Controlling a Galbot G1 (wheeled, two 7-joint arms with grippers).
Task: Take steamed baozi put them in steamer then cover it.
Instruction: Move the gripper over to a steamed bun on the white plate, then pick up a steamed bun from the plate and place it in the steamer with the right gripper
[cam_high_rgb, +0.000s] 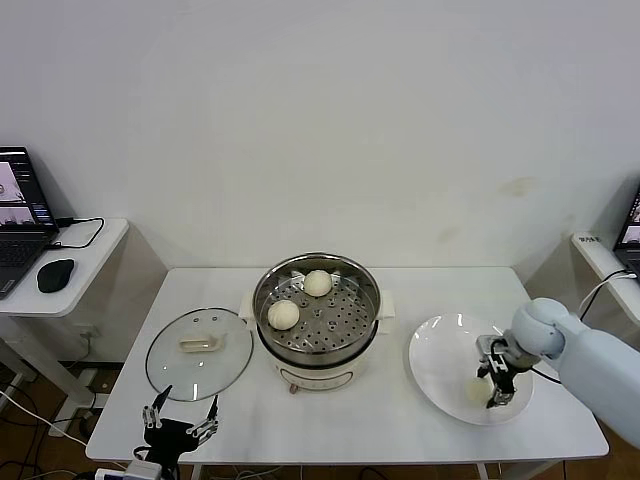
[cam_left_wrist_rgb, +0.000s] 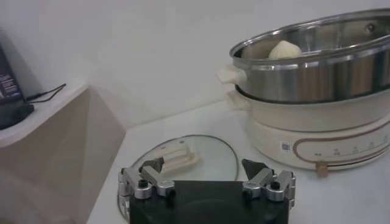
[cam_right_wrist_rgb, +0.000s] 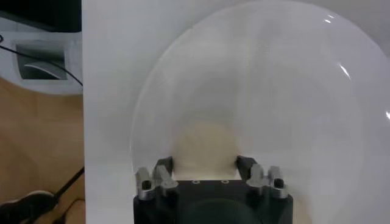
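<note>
Two buns (cam_high_rgb: 283, 314) are already in the steamer (cam_high_rgb: 366, 300), on the tray w/ holes. One is seen near the front-left, the other (cam_high_rgb: 318, 283) toward the back. So about half the bun job is judged done.

One more bun (cam_high_rgb: 478, 390) is seen on the plate (cam_high_rgb: 437, 355), at the right of the worktop (cam_high_rgb: 400, 420). The right gripper (cam_high_rgb: 499, 388) is down over it. In the right wrist view the bun (cam_right_wrist_rgb: 205, 149) sits between the two fingers (cam_right_wrist_rgb: 162, 171), which are set close at each side of it. It looks like the bun is being pinched, but real contact can't be seen for sure. It is not lifted yet; it rests on the plate (cam_right_wrist_rgb: 292, 73).

A 4th bun is partly seen on the plate; the rest of it is hidden behind the right gripper.

The lid (cam_high_rgb: 225, 375) is not on yet. It lies flat on the worktop, just left of the steamer, handle up. The left gripper (cam_high_rgb: 180, 418) is parked at the front edge, near the lid, fingers wide apart & holding nothing. The left wrist view shows the lid (cam_left_wrist_rgb: 213, 159) just ahead of it.

Left to do: plate bun(s) into the steamer, then lid on top.

The buns are small, round, smooth & cream-white. They look soft, so a gentle squeeze is prob. needed.
</note>
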